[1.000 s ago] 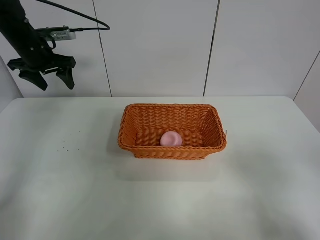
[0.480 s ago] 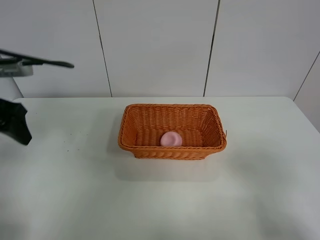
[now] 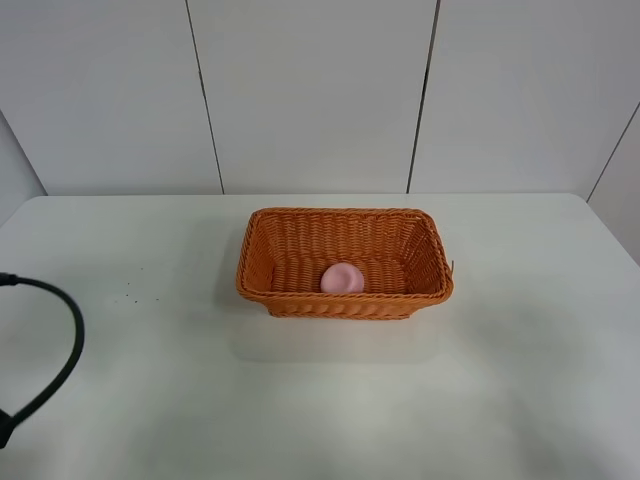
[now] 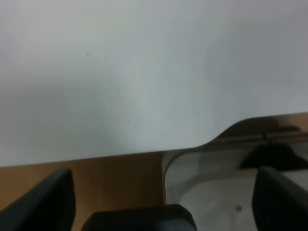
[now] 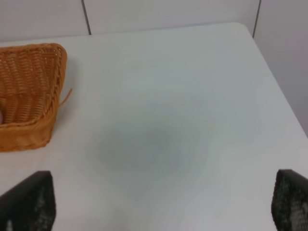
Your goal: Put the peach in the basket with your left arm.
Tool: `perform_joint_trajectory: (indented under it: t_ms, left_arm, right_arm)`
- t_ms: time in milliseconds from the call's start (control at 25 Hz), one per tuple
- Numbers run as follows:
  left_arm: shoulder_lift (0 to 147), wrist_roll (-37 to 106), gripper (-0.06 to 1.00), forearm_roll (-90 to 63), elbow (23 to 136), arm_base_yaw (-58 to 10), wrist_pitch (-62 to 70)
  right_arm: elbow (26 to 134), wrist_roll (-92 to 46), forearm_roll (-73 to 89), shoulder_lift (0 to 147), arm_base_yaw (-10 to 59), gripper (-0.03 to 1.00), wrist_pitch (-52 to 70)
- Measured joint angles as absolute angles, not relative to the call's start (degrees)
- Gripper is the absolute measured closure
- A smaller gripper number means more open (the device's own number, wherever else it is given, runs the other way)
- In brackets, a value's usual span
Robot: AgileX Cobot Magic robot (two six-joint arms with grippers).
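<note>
The pale pink peach (image 3: pixel 343 278) lies inside the orange wicker basket (image 3: pixel 345 304), near the middle of its front wall. In the exterior high view only a loop of black cable (image 3: pixel 72 345) from the left arm shows at the left edge; the arm and its claw are out of that view. In the left wrist view my left gripper (image 4: pixel 161 198) is open and empty over the table's edge, its fingers (image 4: pixel 45 199) wide apart. My right gripper (image 5: pixel 160 199) is open and empty, to the right of the basket (image 5: pixel 29 96).
The white table (image 3: pixel 150 400) carries only the basket. A white panelled wall (image 3: pixel 320 90) stands behind it. The left wrist view shows the table's edge (image 4: pixel 120 154), with brown floor (image 4: pixel 125 180) and a grey base (image 4: pixel 207 178) beyond it.
The left arm has swung from high at the back left down and out past the left edge; now only its cable shows. The peach and the basket have not moved.
</note>
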State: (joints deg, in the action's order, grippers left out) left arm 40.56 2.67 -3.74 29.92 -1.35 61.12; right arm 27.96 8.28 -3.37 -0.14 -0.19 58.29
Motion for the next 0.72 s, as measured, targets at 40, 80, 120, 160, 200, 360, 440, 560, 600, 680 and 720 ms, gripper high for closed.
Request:
perform_joint_trajectory:
  t_ms: [40,80,120,160,200,360,440,560,600,680,720]
  left_arm:
    - [38.1,2.7,0.09,-3.7,29.1,-1.3,61.1]
    - [35.3,2.7,0.09,-3.7,28.7,-1.3,61.1]
    - [32.6,2.7,0.09,-3.5,28.6,-1.3,60.7]
    - [29.9,2.7,0.09,-3.4,28.6,-1.3,60.5]
    - [27.7,2.7,0.09,-3.3,28.6,-1.3,60.5]
    - [18.5,2.7,0.09,-3.2,28.5,-1.3,60.5]
    - [14.3,2.7,0.09,-3.2,28.5,-1.3,60.5]
    - [7.8,2.7,0.09,-3.1,28.4,-1.3,60.5]
    - [6.2,2.7,0.09,-3.1,28.4,-1.3,60.5]
    - [2.7,2.7,0.09,-3.1,28.3,-1.3,60.5]
    - [1.3,2.7,0.09,-3.1,28.3,-1.3,60.5]
  right_arm:
    - [28.0,8.3,-3.4,-0.1,-0.2,0.27,58.3]
    - [28.0,8.3,-3.4,-0.1,-0.2,0.27,58.3]
    - [28.0,8.3,-3.4,-0.1,-0.2,0.27,58.3]
    - [28.0,8.3,-3.4,-0.1,-0.2,0.27,58.3]
    - [28.0,8.3,-3.4,-0.1,-0.2,0.27,58.3]
    - [28.0,8.3,-3.4,-0.1,-0.2,0.27,58.3]
    - [28.0,8.3,-3.4,-0.1,-0.2,0.27,58.3]
    - [28.0,8.3,-3.4,-0.1,-0.2,0.27,58.3]
    - [28.0,8.3,-3.4,-0.1,-0.2,0.27,58.3]
    - [28.0,8.3,-3.4,-0.1,-0.2,0.27,58.3]
    - [28.0,8.3,-3.4,-0.1,-0.2,0.27,58.3]
